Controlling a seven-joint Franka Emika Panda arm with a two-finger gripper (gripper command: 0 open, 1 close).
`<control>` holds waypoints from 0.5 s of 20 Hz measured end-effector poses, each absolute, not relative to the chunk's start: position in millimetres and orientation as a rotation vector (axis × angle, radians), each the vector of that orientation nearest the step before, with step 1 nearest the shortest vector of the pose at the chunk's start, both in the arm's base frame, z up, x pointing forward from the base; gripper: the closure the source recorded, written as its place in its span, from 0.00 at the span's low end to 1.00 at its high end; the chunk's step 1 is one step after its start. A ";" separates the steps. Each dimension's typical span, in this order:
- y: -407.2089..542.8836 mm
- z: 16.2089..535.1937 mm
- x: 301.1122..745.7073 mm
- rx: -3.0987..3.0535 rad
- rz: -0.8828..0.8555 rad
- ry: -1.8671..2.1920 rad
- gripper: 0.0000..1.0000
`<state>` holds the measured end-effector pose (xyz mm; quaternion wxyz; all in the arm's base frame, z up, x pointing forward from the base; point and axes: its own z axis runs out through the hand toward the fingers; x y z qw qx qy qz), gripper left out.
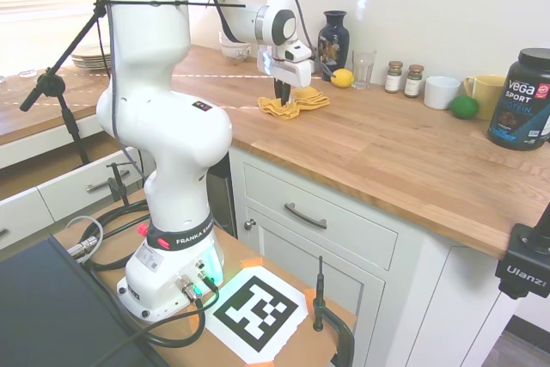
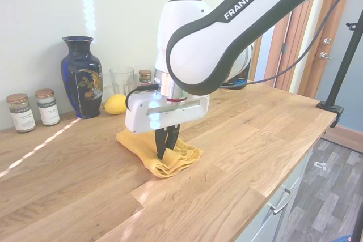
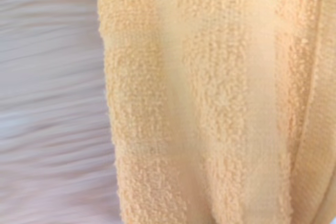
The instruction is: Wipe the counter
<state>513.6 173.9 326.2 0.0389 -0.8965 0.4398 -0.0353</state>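
The counter (image 1: 387, 148) is a long warm-brown butcher-block top over white cabinets, also seen in the second exterior view (image 2: 249, 140). A crumpled yellow cloth (image 1: 301, 102) lies on it in front of the vase. My gripper (image 1: 282, 92) points straight down into the cloth (image 2: 182, 157), with its dark fingers (image 2: 164, 144) pinched together on a fold. The wrist view is filled by the yellow cloth (image 3: 210, 103), with a blurred strip of counter (image 3: 52, 103) beside it.
Along the wall stand a blue vase (image 1: 333, 39), a lemon (image 1: 342, 78), a glass (image 1: 363, 66), two spice jars (image 1: 394, 76), a white mug (image 1: 442, 92), a yellow mug (image 1: 486, 94), a lime (image 1: 464, 107) and a black tub (image 1: 522, 100). Stacked plates (image 1: 90, 59) sit far left.
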 end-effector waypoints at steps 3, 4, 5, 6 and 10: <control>214.3 326.9 511.3 -2.788 -0.122 1.312 1.00; 227.8 327.0 509.4 -2.803 -0.124 1.298 1.00; 240.2 327.2 507.5 -2.814 -0.127 1.285 1.00; 250.2 327.3 505.7 -2.826 -0.130 1.274 1.00; 265.4 327.5 503.7 -2.851 -0.129 1.256 1.00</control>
